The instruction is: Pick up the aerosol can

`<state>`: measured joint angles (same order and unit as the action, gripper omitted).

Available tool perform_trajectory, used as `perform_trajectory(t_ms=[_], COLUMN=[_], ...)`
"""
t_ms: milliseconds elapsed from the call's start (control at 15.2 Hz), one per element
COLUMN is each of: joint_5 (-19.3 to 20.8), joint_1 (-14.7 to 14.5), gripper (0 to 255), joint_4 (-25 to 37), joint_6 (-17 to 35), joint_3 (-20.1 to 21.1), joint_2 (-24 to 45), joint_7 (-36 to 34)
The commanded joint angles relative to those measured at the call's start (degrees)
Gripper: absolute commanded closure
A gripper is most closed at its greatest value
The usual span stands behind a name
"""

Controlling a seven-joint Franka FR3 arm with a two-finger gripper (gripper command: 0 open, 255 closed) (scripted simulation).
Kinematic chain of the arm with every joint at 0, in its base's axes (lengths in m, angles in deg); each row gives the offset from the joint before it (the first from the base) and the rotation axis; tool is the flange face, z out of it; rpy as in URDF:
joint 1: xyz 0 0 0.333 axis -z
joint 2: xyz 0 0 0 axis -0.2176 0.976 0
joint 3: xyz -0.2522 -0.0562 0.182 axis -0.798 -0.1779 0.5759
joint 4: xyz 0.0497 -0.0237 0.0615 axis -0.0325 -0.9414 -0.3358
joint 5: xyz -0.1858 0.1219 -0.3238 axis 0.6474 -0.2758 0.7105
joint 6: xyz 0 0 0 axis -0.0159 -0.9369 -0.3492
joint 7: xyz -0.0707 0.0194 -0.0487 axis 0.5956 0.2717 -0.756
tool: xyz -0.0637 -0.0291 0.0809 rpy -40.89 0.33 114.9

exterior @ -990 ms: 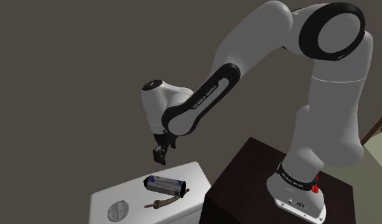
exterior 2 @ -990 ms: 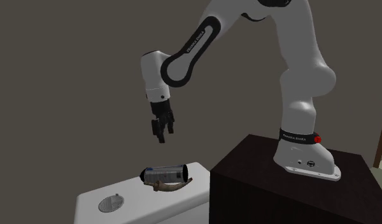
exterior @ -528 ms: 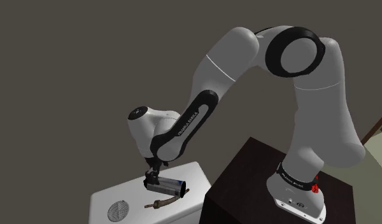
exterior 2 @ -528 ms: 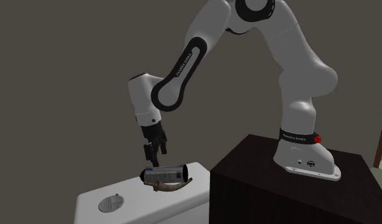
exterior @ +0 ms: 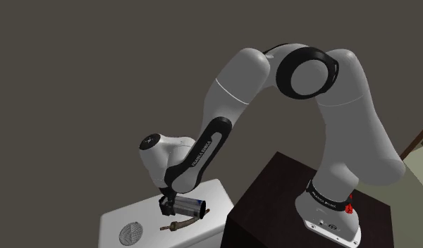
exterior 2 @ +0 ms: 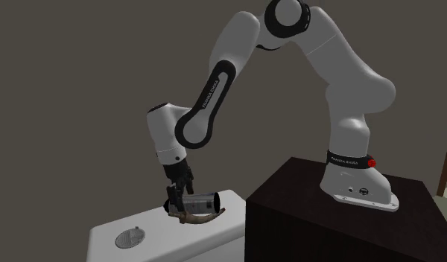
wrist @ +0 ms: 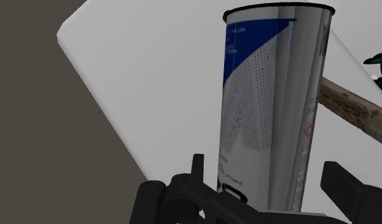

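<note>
The aerosol can (exterior: 190, 206) lies on its side on top of a white box-like unit (exterior: 125, 211). It is silvery with a blue and white label (wrist: 260, 76). My gripper (exterior: 166, 205) has come down at the can's end toward the shoulder view's left. In the second exterior view the gripper (exterior 2: 174, 201) reaches the same end of the can (exterior 2: 201, 202). In the wrist view the gripper (wrist: 265, 164) is open: both black fingers (wrist: 197, 167) straddle the can near one end, with a small gap on each side.
A brown twig-like piece (exterior: 180, 223) lies on the white top beside the can, also seen as the twig (wrist: 355, 105) in the wrist view. A round grille (exterior: 132, 232) is set into the white top. The dark stand (exterior: 273, 190) rises right beside the unit.
The arm has folded down and the gripper has dropped from well above the white unit to the can's end, now straddling it. The can and twig have not moved.
</note>
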<state>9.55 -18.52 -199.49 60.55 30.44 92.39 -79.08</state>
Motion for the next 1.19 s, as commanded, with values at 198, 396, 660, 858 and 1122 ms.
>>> perform_trajectory(t_ms=[198,396,660,858,1122], joint_5=[0.17,0.17,0.17,0.06,-0.40], joint_1=[-0.16,-0.14,-0.15,-0.10,0.18], gripper=[255,255,255,255,255], joint_4=[0.51,0.48,0.49,0.32,-0.49], joint_6=[0.69,0.70,0.69,0.21,-1.70], joint_3=[-0.14,-0.15,-0.14,-0.04,0.35], joint_2=[1.19,1.16,1.17,0.51,-2.22], joint_7=[-0.18,-0.17,-0.17,-0.10,0.27])
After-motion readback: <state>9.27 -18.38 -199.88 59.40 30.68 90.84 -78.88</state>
